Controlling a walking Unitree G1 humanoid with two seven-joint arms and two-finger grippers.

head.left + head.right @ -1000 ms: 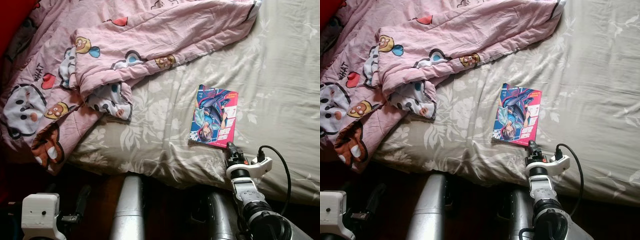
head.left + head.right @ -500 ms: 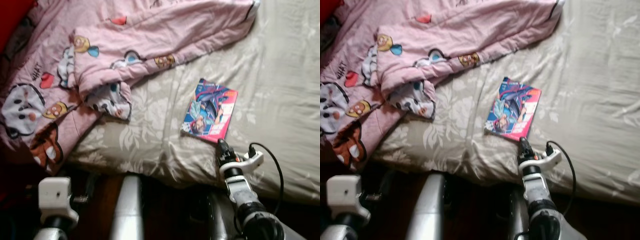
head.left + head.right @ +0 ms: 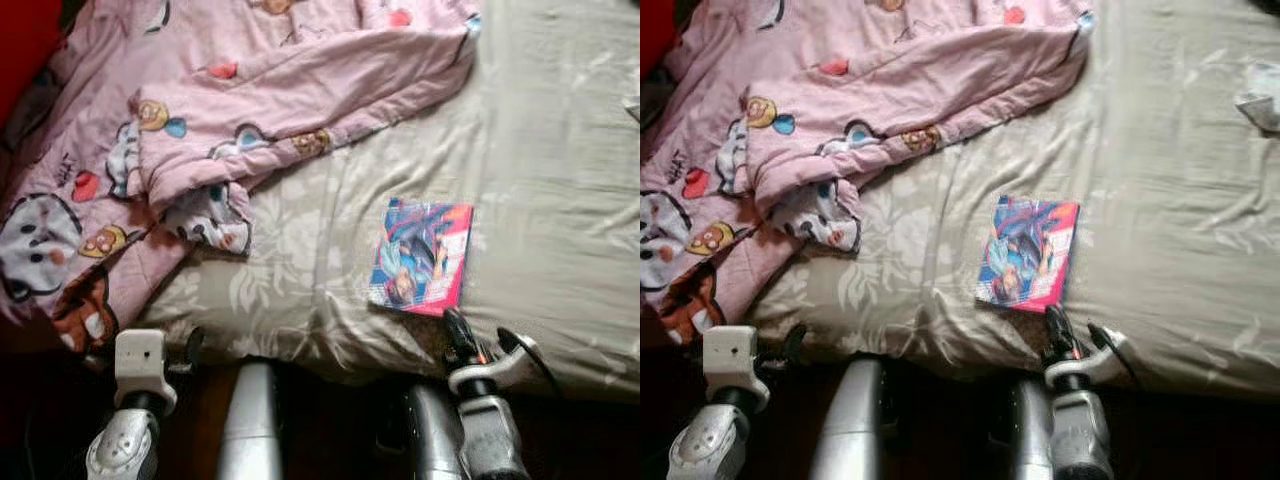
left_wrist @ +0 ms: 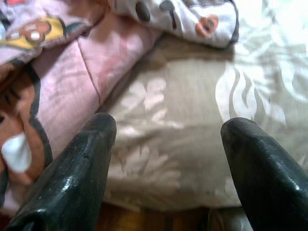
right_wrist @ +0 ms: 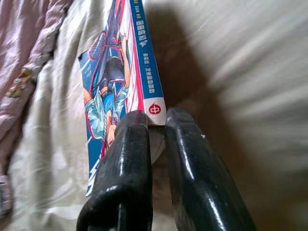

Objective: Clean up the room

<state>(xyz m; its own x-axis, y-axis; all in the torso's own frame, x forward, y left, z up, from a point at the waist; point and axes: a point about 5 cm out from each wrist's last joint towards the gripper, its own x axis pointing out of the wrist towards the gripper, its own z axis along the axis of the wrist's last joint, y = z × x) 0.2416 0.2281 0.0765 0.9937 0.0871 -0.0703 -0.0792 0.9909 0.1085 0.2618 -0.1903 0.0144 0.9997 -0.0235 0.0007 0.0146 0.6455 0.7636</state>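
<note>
A comic book [image 3: 420, 255] with a blue and pink cover lies on the beige floral sheet [image 3: 560, 190], near the bed's front edge. My right gripper [image 3: 455, 325] is at the book's near corner. In the right wrist view its fingers [image 5: 130, 144] stand almost together, with the edge of the book [image 5: 120, 82] pinched between them. My left gripper [image 4: 166, 130] is open, low at the bed's front edge [image 3: 190, 345]. It points at the sheet where the pink quilt [image 4: 53, 72] hangs over.
A crumpled pink cartoon-print quilt [image 3: 250, 100] covers the bed's left and far side. A small white thing [image 3: 1262, 95] lies far right on the sheet. My silver legs [image 3: 250, 420] stand against the bed's dark front edge.
The view has shifted, showing more of the bed's far side. My left arm has come up to the bed's edge. The book has turned a little with the right gripper at its corner.
</note>
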